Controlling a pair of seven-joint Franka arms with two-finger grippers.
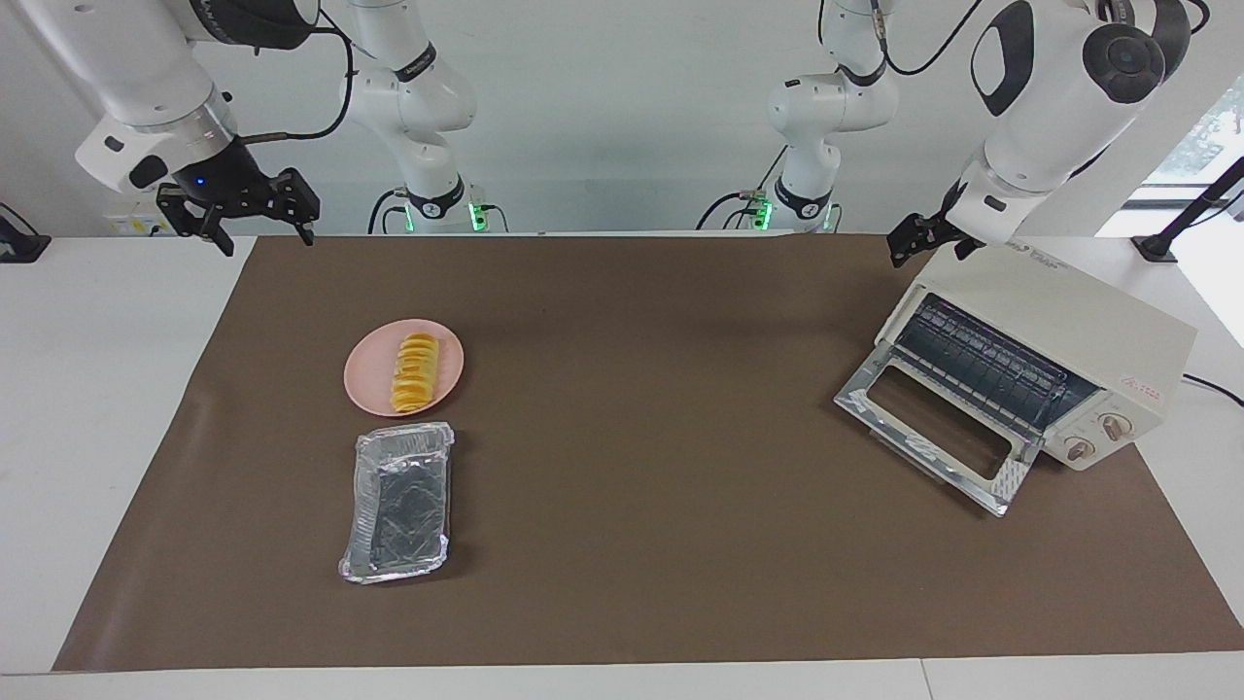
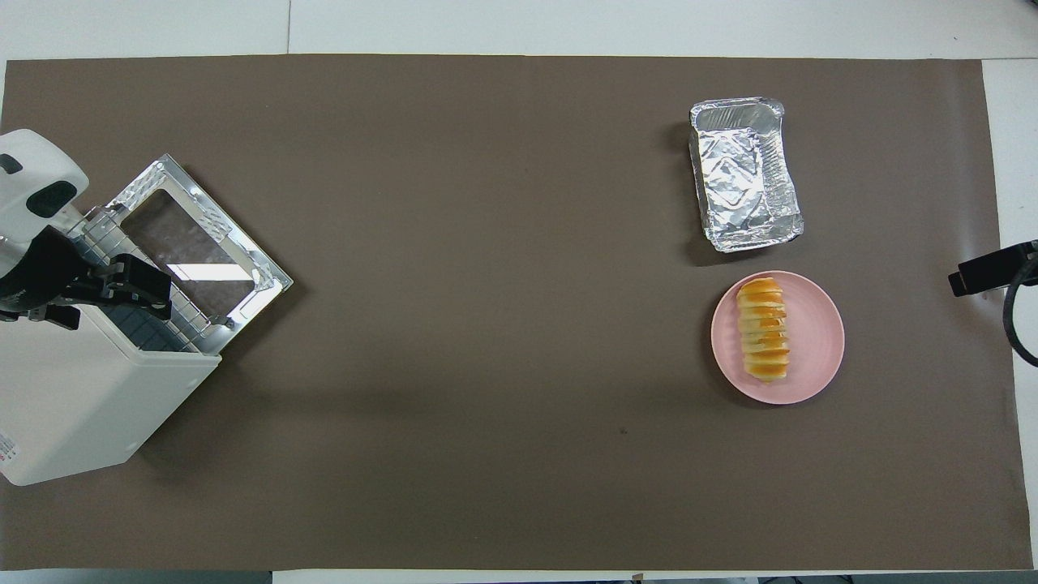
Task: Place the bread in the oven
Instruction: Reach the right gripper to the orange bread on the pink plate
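The bread point(image 1: 415, 371) point(image 2: 763, 328), a ridged yellow-orange loaf, lies on a round pink plate point(image 1: 364, 379) point(image 2: 821, 341) toward the right arm's end of the table. The cream-white oven point(image 1: 1069, 311) point(image 2: 81, 405) stands at the left arm's end with its glass door point(image 1: 933, 428) point(image 2: 195, 247) dropped open and the wire rack showing. My left gripper point(image 1: 909, 248) point(image 2: 138, 288) hangs open over the oven's top edge and holds nothing. My right gripper point(image 1: 267, 238) point(image 2: 969, 280) hangs open and empty over the mat's edge, apart from the plate.
A crinkled silver foil tray point(image 1: 400, 501) point(image 2: 742, 174) sits just beside the plate, farther from the robots. A brown mat point(image 1: 632, 486) covers most of the white table. Cables run by the arm bases.
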